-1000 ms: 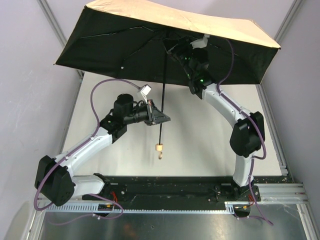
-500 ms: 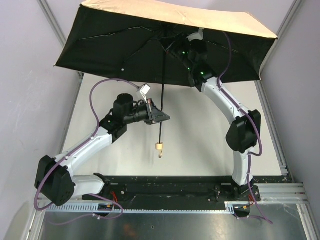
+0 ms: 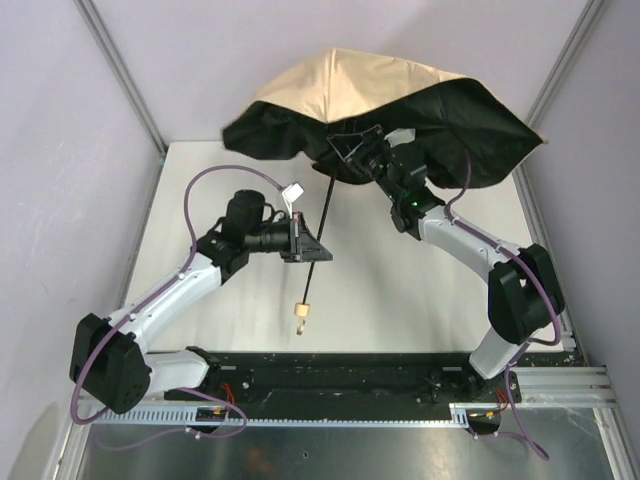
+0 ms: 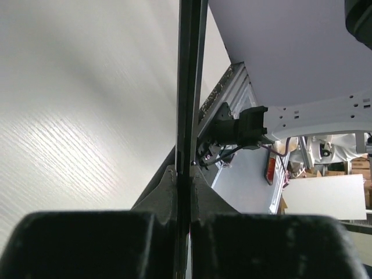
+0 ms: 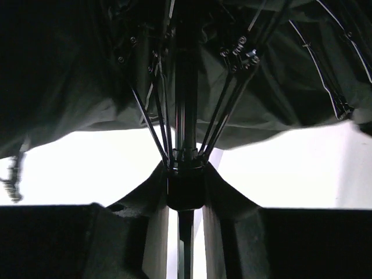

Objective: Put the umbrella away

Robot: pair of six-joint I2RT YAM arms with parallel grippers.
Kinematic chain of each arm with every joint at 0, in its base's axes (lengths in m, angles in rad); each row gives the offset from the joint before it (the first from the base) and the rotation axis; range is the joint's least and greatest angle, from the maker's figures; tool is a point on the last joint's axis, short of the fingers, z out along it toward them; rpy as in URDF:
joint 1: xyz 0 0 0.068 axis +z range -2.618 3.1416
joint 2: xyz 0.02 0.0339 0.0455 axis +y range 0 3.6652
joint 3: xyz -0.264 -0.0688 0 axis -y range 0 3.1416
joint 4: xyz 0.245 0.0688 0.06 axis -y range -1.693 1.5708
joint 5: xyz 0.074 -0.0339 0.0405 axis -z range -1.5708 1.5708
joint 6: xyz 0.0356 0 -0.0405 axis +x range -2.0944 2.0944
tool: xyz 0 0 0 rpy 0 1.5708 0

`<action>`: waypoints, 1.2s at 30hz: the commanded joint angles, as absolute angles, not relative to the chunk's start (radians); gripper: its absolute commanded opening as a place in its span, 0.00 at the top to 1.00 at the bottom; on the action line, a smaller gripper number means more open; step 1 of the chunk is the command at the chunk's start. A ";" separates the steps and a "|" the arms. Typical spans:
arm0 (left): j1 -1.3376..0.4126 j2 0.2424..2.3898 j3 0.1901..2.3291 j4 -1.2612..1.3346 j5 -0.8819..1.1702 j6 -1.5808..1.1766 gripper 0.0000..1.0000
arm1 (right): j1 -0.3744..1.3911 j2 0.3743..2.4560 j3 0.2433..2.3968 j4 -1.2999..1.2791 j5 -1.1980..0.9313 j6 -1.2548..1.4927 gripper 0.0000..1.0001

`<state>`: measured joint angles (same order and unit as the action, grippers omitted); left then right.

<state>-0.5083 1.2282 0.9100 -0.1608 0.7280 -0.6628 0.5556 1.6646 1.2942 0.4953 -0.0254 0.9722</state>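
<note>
The umbrella (image 3: 380,90) hangs half folded over the back of the table, tan on top and black underneath, its fabric drooping. Its thin black shaft (image 3: 318,215) slants down to a small tan handle (image 3: 301,312) that hangs above the table. My left gripper (image 3: 308,246) is shut on the shaft partway down; in the left wrist view the shaft (image 4: 189,87) runs straight up from the left gripper (image 4: 187,180). My right gripper (image 3: 358,160) sits under the canopy, shut on the black runner (image 5: 186,192) where the ribs (image 5: 145,116) fan out.
The white table (image 3: 400,290) lies below, with metal frame posts (image 3: 120,75) at its back corners and pale walls on both sides. A black rail (image 3: 330,365) with the arm bases runs along the near edge. The drooping canopy hides the back of the table.
The canopy has gone from spread wide to half collapsed. My right gripper has slid down the shaft with the runner, and the right arm has dropped lower. The handle hangs slightly lower.
</note>
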 commanded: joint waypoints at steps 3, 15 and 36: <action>-0.550 1.154 0.946 -0.028 0.542 -0.638 0.83 | 0.602 1.582 1.294 0.636 -0.148 1.090 1.00; -0.756 0.892 0.635 -0.033 0.429 -0.796 0.43 | 0.545 1.427 1.309 0.595 -0.175 1.095 1.00; -0.805 1.011 0.881 -0.158 0.238 -0.751 1.00 | 0.805 1.099 0.698 0.639 -0.117 0.981 1.00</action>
<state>-0.8421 0.9874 0.8204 -0.2504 0.3988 -0.7197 0.7643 1.1839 0.7094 0.6209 -0.0307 1.0138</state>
